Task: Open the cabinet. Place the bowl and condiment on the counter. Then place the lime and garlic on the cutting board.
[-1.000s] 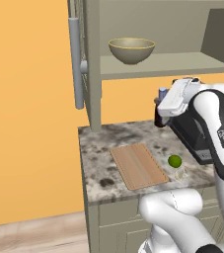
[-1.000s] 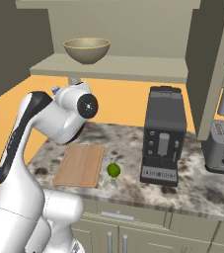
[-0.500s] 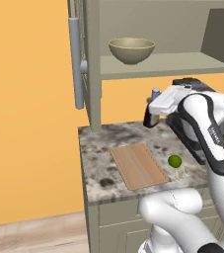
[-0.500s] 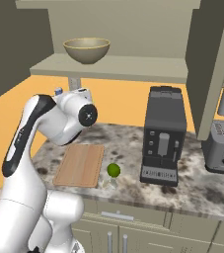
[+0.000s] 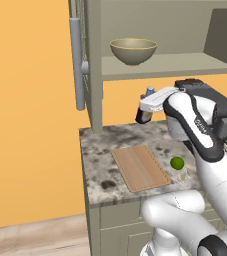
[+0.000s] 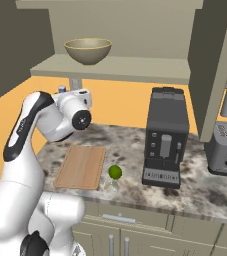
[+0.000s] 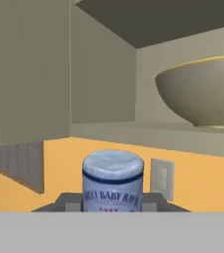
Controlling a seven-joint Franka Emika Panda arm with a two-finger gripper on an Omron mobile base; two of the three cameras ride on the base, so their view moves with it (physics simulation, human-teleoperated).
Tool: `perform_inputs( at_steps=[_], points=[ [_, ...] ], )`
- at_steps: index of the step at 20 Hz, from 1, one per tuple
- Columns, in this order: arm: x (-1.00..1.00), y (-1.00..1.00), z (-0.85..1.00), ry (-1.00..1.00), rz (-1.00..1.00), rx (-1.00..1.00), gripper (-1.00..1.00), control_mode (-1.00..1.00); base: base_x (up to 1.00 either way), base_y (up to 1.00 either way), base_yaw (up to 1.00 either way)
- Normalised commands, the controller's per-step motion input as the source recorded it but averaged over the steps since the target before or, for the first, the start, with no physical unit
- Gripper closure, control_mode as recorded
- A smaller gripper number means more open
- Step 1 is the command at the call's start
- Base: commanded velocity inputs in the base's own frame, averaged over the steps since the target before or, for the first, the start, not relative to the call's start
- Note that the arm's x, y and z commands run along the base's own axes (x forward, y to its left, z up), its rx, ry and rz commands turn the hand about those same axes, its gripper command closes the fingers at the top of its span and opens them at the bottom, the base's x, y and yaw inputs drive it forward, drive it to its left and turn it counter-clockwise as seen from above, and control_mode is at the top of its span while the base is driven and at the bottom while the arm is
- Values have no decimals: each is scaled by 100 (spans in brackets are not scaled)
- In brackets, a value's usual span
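Moved: gripper [image 5: 146, 111] and held condiment [image 5: 146, 112] are carried further left and in toward the back wall than a second ago, now above the counter's [image 5: 97, 150] back edge
Fingers: closed narrowly on the condiment, whose cap [image 7: 113, 165] is seen between them in the hand view
Bowl [image 5: 133, 51]: left on the cabinet shelf [image 6: 120, 67]
Board [image 5: 140, 167]: flat on the counter, bare
Lime [image 5: 177, 162]: just right of the board
Garlic [image 5: 182, 175]: touching the lime's near side
Doors: swung open
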Motion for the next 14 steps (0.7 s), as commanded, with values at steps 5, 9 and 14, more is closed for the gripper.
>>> perform_inputs(
  at_steps=[5,9,14],
  points=[
    [10,13,0,0,-9,0,100,-100,0,0,0],
    [1,8,0,1,-7,0,100,-100,0,0,0],
    [0,13,6,6,-8,0,100,-100,0,0,0]
  ],
)
